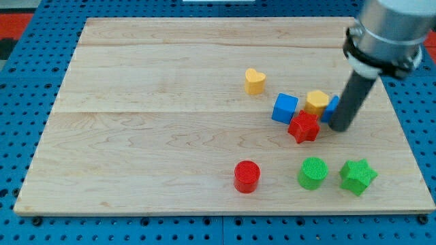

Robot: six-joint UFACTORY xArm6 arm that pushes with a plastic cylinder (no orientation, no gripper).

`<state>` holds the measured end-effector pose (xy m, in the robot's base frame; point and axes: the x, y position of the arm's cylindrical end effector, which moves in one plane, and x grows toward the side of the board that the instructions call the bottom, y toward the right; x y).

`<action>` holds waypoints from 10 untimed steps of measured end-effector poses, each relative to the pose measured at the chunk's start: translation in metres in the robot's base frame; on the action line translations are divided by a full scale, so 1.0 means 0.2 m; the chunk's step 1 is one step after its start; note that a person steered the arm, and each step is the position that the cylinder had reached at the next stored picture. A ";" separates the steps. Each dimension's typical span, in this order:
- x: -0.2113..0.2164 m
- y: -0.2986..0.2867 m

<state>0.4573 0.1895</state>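
Observation:
My tip [340, 126] rests on the wooden board [136, 136] at the view's right, touching or almost touching a blue block [331, 107] that the rod partly hides. Left of that sits a yellow block [316, 102], then a blue cube [285, 108]. A red star-shaped block [304, 127] lies just below these, a little left of my tip. A yellow heart-shaped block [254, 81] stands apart, higher up and to the left.
Near the view's bottom are a red cylinder [246, 176], a green cylinder [313, 172] and a green star-shaped block [357, 176]. The board lies on a blue pegboard surface [27, 102]. The arm's grey body [388, 30] fills the top right.

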 end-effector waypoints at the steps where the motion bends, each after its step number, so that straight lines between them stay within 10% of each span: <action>1: -0.14 0.02; 10: -0.99 0.22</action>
<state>0.2599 0.2331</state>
